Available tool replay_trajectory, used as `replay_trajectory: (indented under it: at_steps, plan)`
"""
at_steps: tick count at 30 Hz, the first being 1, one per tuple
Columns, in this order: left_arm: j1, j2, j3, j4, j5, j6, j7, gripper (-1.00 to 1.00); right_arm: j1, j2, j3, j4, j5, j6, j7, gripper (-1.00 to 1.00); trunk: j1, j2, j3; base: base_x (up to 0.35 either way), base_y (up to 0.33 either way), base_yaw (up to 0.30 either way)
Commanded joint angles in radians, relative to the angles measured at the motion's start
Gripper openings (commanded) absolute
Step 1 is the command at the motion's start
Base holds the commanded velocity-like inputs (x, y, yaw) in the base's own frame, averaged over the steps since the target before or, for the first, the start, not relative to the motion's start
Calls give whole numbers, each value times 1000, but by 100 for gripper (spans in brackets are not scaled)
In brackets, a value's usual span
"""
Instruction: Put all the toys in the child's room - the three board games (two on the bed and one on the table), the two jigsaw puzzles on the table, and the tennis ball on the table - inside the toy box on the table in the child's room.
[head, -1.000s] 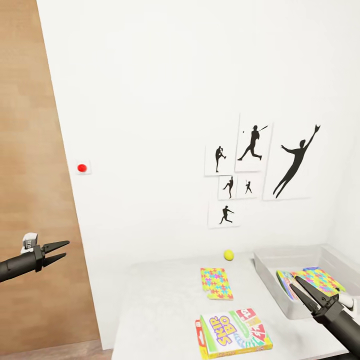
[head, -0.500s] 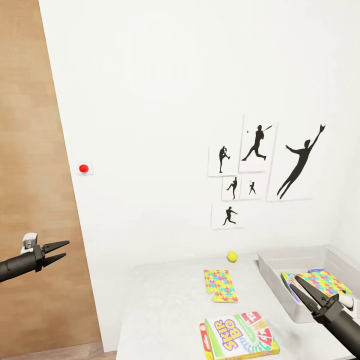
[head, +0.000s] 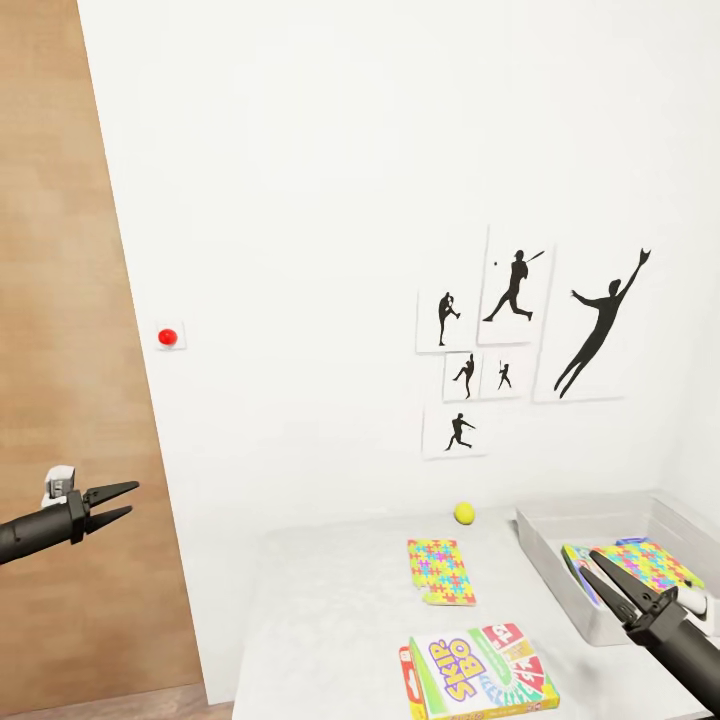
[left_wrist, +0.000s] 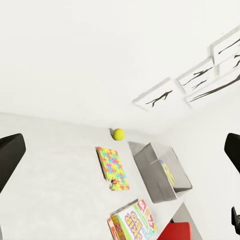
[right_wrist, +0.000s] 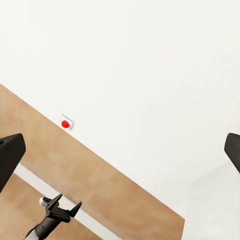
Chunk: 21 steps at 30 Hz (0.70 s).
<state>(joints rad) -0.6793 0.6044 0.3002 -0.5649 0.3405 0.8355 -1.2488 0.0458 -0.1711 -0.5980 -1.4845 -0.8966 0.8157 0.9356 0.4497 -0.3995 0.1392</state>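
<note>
A Skip-Bo board game (head: 478, 670) lies at the front of the pale table (head: 320, 600). Behind it rests a multicoloured jigsaw puzzle (head: 441, 571), and the yellow-green tennis ball (head: 464, 513) sits by the wall. The grey toy box (head: 548, 562) stands at the table's right end with another jigsaw puzzle (head: 650, 562) and a colourful flat item inside. My right gripper (head: 590, 563) hangs open over the box's near wall, holding nothing. My left gripper (head: 132, 498) is open and empty, far left of the table in front of the door. The left wrist view looks down on the ball (left_wrist: 118, 134), puzzle (left_wrist: 113, 167), toy box (left_wrist: 160, 172) and Skip-Bo game (left_wrist: 132, 225).
A wood-panel door (head: 70, 400) fills the left side, and a red round button (head: 167, 337) sits on the white wall beside it. Black sports-silhouette pictures (head: 530, 340) hang above the table. The right wrist view faces the button (right_wrist: 65, 124) and my left gripper (right_wrist: 62, 207).
The whole picture shifted slightly a second ago as the camera moved, then held still. Both arms keep the same pose and the toys have not moved.
</note>
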Motion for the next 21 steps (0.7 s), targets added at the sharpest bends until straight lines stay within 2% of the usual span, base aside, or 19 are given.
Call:
replay_trajectory:
  at_steps: [1,7,12,17,18,19,21]
  plan:
    - [0,0,0,0,3,7,-1,100,0,0,0,-1,-3,5,-1,100,0,-1,0,0,0,0]
    - [0,-1,0,0,3,0,-1,100,0,1,1,-2,7,8,-26,100,0,-1,0,0,0,0]
    - [0,-1,0,0,3,-2,-2,100,-1,-1,29,-23,20,33,-102,100,0,-1,0,0,0,0]
    - [0,-1,0,0,3,-2,-1,100,-27,-8,79,-40,26,95,-233,100,0,-1,0,0,0,0]
    - [0,-1,0,0,3,-2,-1,100,-41,-9,87,-43,26,109,-264,100,0,-1,0,0,0,0]
    - [0,-1,0,0,3,-2,-2,100,-78,-9,100,-46,26,143,-329,100,0,-1,0,0,0,0]
    - [0,-1,0,0,3,-2,-2,100,-121,-8,112,-48,25,177,-396,100,0,-1,0,0,0,0]
